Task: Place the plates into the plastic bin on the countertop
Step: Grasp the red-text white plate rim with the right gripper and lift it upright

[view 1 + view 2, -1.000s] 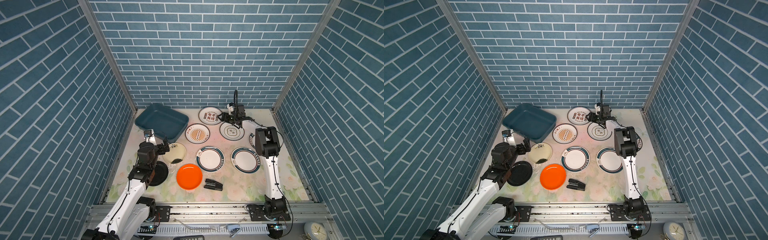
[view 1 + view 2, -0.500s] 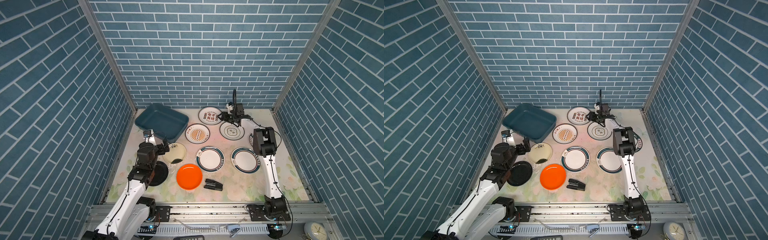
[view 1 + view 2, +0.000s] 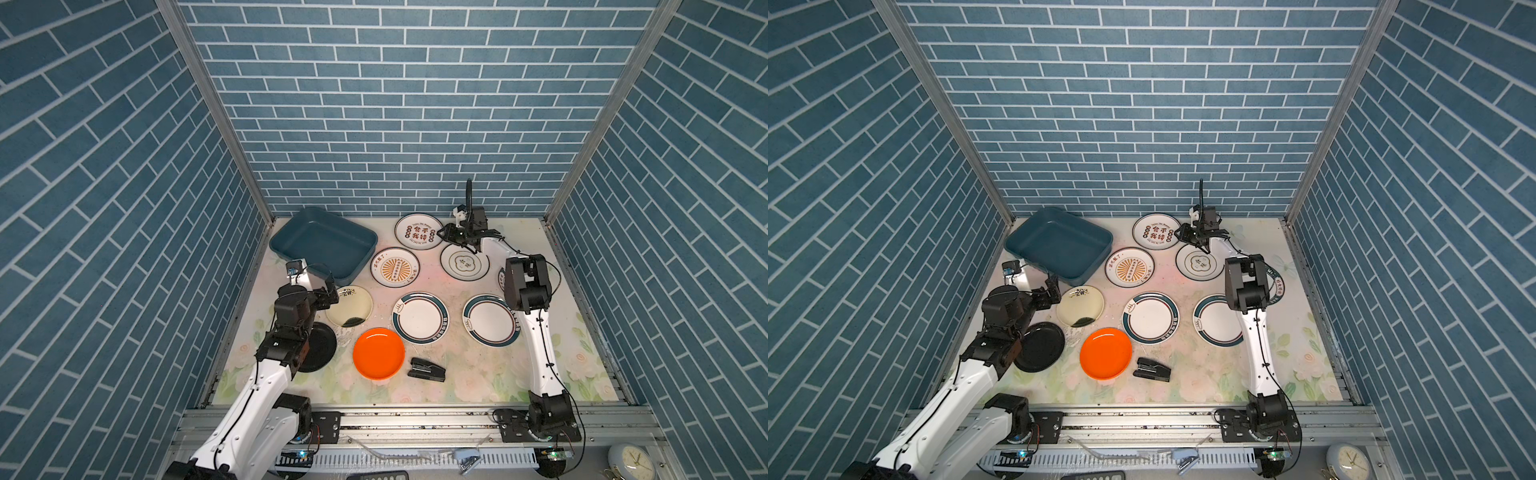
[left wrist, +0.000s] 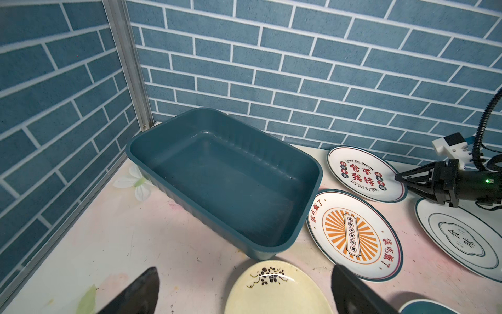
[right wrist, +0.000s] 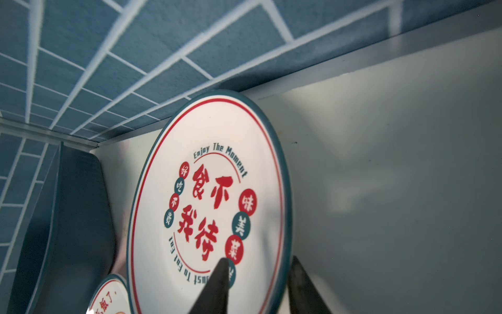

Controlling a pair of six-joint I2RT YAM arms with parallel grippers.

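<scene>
The dark teal plastic bin stands empty at the back left of the countertop. Several plates lie flat around it. My right gripper is closing over the rim of the white plate with red characters, one finger on its face and one outside the rim. My left gripper hangs open over the near edge of the cream plate, holding nothing. A black plate lies partly under the left arm.
A sunburst plate, a white plate with a flower outline, two teal-rimmed plates and an orange plate lie mid-counter. A black stapler sits beside the orange one. Brick walls close in three sides.
The right gripper's jaws have narrowed onto the rim of the red-character plate, and its arm has shifted slightly left. The left arm has not moved.
</scene>
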